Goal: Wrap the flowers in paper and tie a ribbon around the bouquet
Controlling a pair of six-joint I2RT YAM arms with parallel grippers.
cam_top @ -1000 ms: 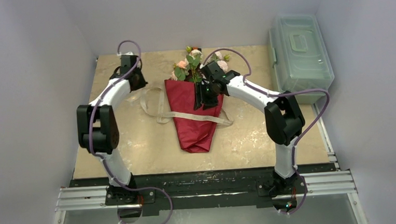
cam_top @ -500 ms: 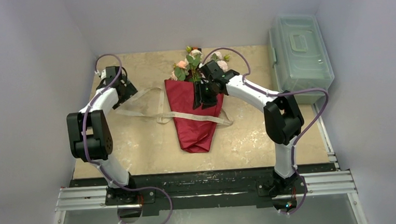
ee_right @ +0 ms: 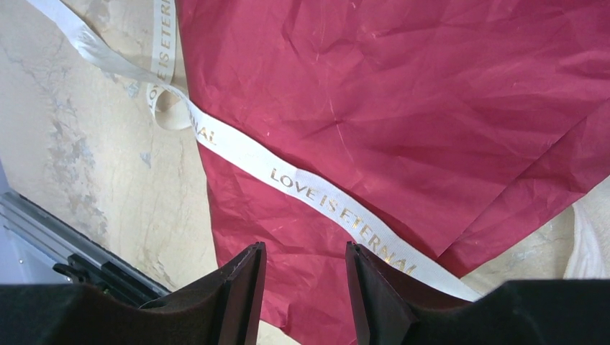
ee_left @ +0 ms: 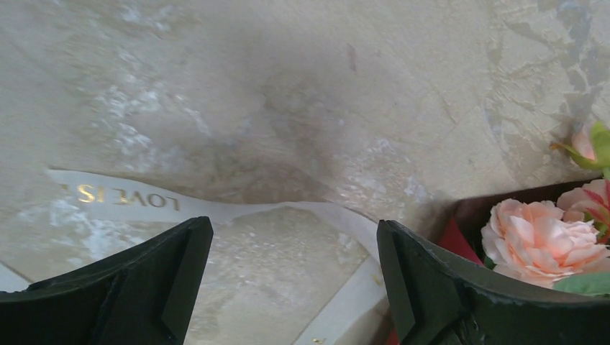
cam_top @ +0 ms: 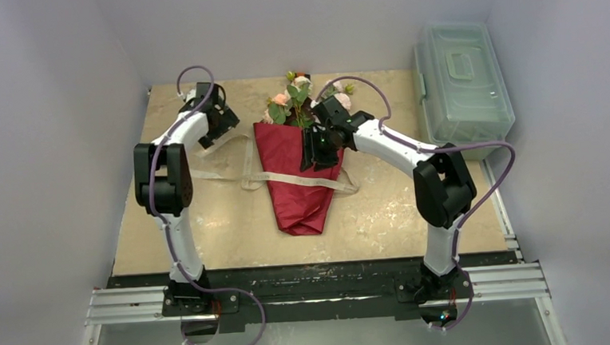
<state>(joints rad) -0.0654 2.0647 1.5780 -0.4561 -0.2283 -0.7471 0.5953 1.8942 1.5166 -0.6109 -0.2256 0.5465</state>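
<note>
Left claw, right claw, one ribbon

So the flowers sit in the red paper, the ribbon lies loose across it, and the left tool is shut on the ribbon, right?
No: the left tool is open, jaws wide apart and gripping nothing; the left wrist view shows the ribbon lying free below it. The rest holds: flowers in the red paper, ribbon loose across it.
</note>
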